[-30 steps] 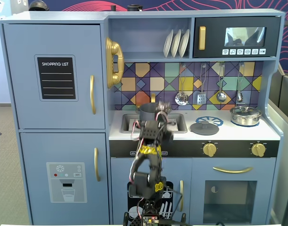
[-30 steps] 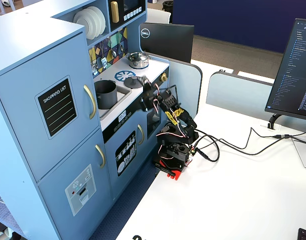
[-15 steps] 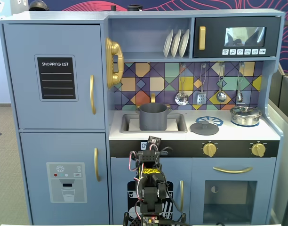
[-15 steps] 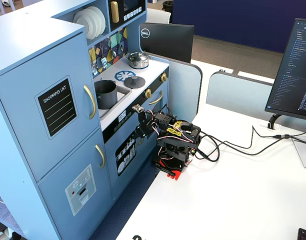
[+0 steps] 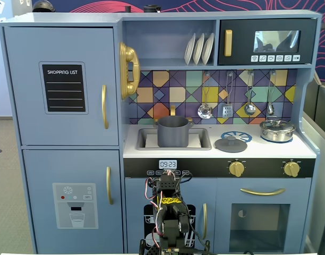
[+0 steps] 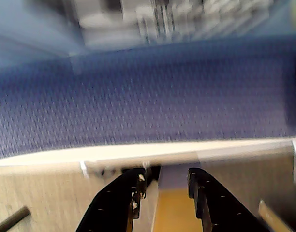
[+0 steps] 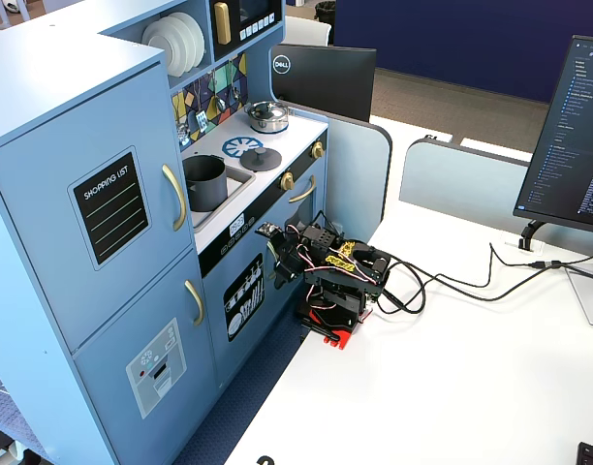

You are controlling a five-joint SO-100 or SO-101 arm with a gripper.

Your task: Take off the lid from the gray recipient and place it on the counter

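Observation:
The gray recipient [image 5: 173,131] stands uncovered in the sink recess of the white counter [image 5: 307,150]; it also shows in the other fixed view [image 7: 205,181]. The dark gray lid [image 5: 230,144] lies flat on the counter to the right of the sink, partly over the blue burner ring, and shows in the other fixed view too [image 7: 261,159]. My arm is folded low in front of the toy kitchen, well below the counter. My gripper [image 6: 166,178] is open and empty, far from the lid and pot; it shows in both fixed views [image 5: 169,179] [image 7: 277,254].
A shiny silver pot [image 5: 277,129] with its own lid stands at the counter's right end. Utensils [image 5: 226,109] hang above the counter. The wrist view is blurred and shows blue carpet [image 6: 148,106] and the table edge. Cables [image 7: 452,281] and a monitor [image 7: 573,145] are on the white table.

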